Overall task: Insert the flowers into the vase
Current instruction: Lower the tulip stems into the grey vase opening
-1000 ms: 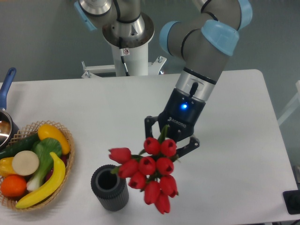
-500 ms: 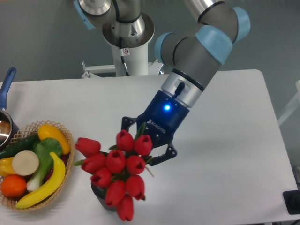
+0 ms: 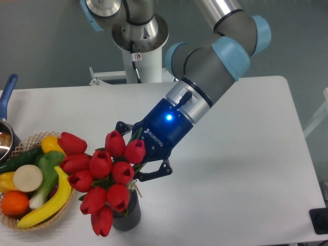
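A bunch of red tulip flowers (image 3: 102, 177) hangs over the front of the table, its buds spread toward the lower left. My gripper (image 3: 137, 154) is shut on the green stems just behind the buds, tilted down and to the left. The dark grey ribbed vase (image 3: 128, 215) stands directly under the bunch; the buds hide most of it and all of its mouth. Whether the stems reach inside the vase cannot be told.
A woven basket (image 3: 72, 148) with a banana, orange, yellow pepper and green vegetables sits at the left edge, close to the outermost tulip bud. A pot with a blue handle (image 3: 7, 95) is at the far left. A dark object (image 3: 319, 220) lies at the right front corner.
The gripper has carried the flowers leftward, from right of the vase to directly above it. The buds now cover the vase and reach the basket's edge.
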You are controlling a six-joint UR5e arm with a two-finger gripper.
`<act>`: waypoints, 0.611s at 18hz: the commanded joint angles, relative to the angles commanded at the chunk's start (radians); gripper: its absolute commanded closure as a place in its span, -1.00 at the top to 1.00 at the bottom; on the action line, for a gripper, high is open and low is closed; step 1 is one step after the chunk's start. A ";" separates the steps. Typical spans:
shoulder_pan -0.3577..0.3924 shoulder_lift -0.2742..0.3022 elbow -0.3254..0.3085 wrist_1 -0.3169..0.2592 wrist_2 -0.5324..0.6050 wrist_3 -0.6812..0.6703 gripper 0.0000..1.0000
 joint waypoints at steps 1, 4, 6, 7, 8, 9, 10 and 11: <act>-0.008 -0.005 0.002 0.000 0.000 0.002 -0.64; -0.015 -0.008 0.002 0.003 -0.003 0.002 -0.63; -0.017 -0.012 -0.002 0.005 -0.011 0.003 -0.63; -0.017 -0.014 -0.008 0.005 -0.014 0.003 -0.63; -0.017 -0.015 -0.009 0.005 -0.014 0.005 -0.62; -0.018 -0.023 -0.011 0.005 -0.014 0.005 -0.59; -0.020 -0.029 -0.011 0.005 -0.014 0.009 -0.58; -0.023 -0.031 -0.012 0.005 -0.014 0.012 -0.58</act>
